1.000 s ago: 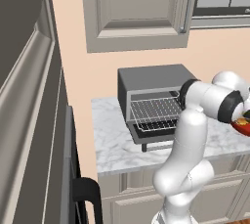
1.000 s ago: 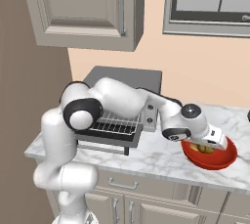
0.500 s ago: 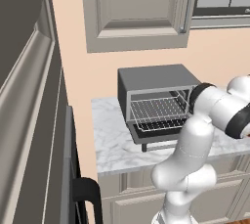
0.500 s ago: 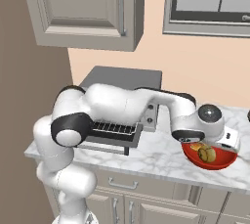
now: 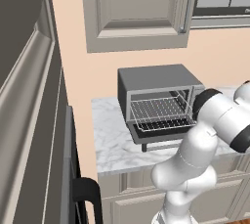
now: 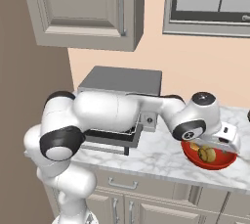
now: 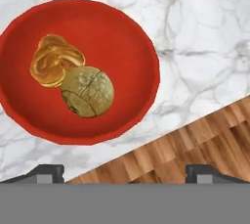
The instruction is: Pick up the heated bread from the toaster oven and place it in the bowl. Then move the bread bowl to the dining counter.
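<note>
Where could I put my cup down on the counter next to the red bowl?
Bare marble shows between the bowl and the toaster oven, and more in front of the oven's open door down to the counter edge. Inside the bowl it is crowded: the bread touches an orange-yellow pastry. The open hand hovers near the bowl's front rim.

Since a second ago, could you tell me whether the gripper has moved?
Yes. In the right base view the gripper has swung right, away from the toaster oven, across the red bowl.
</note>
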